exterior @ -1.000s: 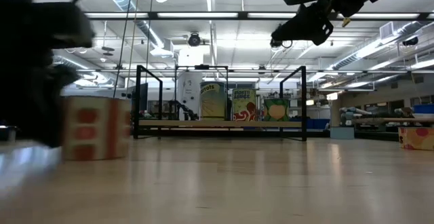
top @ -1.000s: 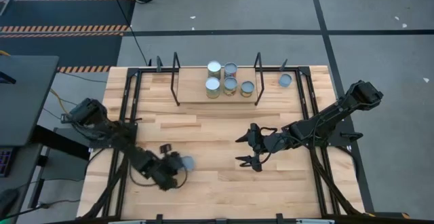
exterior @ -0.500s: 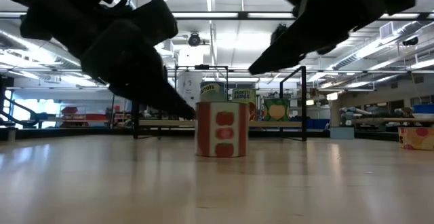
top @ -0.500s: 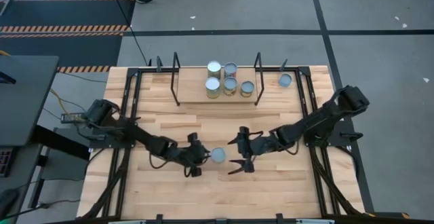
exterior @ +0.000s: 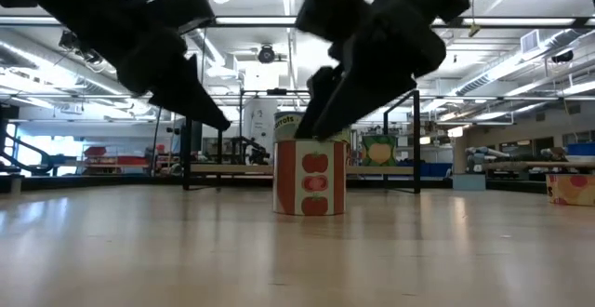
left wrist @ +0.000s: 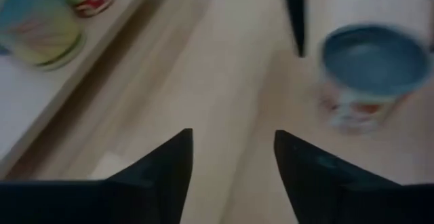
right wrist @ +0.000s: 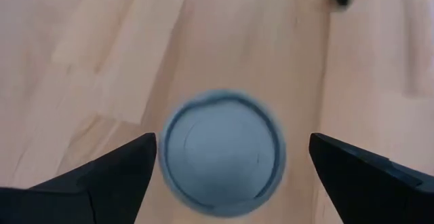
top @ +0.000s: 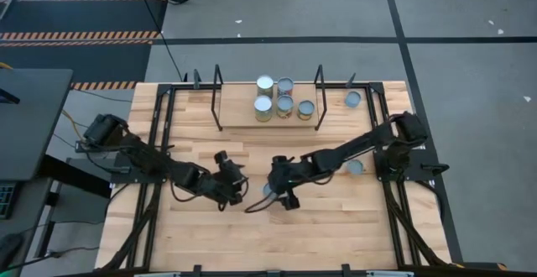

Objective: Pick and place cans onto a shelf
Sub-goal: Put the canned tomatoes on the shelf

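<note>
My claws work over a pale butcher-block tabletop (top: 336, 218), with grey floor around it and a hall of ceiling strip lights (exterior: 521, 65) beyond. My right gripper (top: 270, 198) reaches in low, fingers (right wrist: 108, 176) spread wide, directly above the tomato-labelled can (exterior: 310, 177) standing upright between them, gripping nothing. My left gripper (top: 238, 190) sits just beside that can, half open and empty; the shelf (top: 243, 116) with five cans (top: 284, 102) lies well beyond both.

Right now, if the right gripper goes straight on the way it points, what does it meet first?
Most likely the can standing on the table: it sits centred between the open fingers of the right gripper, directly ahead. How far ahead is hard to judge.
</note>
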{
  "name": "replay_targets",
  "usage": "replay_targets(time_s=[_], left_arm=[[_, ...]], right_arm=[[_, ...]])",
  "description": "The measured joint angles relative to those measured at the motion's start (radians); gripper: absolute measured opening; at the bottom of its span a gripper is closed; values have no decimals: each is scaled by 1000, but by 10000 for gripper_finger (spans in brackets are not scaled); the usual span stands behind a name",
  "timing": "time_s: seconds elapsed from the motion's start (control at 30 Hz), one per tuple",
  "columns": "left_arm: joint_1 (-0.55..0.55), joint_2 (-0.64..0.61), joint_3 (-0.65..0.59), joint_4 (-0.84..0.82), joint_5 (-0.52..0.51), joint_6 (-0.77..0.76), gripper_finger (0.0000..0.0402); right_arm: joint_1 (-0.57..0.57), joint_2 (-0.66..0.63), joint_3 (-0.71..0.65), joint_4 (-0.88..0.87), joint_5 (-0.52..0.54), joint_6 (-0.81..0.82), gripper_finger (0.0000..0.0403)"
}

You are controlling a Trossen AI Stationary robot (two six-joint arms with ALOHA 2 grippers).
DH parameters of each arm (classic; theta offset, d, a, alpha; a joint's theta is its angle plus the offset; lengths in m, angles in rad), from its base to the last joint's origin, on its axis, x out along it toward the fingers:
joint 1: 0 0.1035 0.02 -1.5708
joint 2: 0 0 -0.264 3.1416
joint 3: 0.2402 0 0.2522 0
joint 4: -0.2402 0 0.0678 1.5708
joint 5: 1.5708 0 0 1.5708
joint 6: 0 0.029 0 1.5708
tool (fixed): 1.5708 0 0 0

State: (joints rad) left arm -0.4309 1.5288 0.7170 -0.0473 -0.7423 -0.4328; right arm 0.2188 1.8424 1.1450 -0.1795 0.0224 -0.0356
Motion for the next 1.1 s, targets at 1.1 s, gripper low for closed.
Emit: replay_targets(time_s=[1.1], left_arm=[[0, 37, -6, -62, -111, -172, 192]], right_arm=[[-102, -229, 97, -385, 52, -23, 296]])
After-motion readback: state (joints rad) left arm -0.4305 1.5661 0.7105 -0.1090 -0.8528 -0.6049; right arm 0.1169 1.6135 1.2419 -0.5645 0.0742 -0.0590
